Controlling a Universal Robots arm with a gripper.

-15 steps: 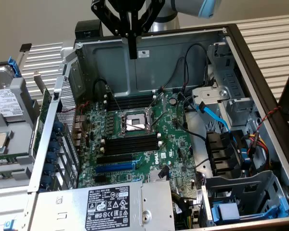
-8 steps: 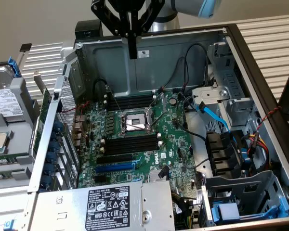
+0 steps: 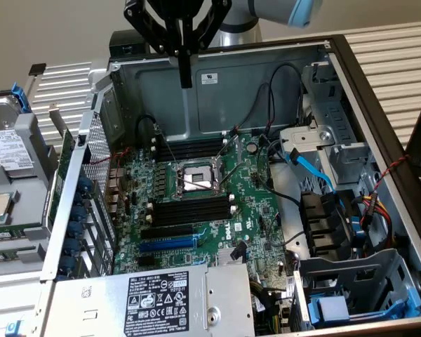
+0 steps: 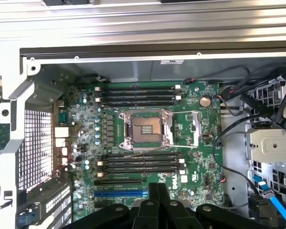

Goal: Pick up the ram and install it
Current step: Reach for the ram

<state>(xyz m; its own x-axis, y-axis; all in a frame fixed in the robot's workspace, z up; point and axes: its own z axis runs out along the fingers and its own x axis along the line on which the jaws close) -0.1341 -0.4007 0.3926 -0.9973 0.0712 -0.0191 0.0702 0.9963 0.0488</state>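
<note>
Hand (image 3: 186, 81) is shown fully closed, nothing gripped, above the open computer case (image 3: 161, 98). The ram (image 3: 60, 175), a thin green strip, is seen upright outside the case wall, at the exterior view's left.

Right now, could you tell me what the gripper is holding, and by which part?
Nothing: the gripper is shut and empty, above the open computer case.
</note>
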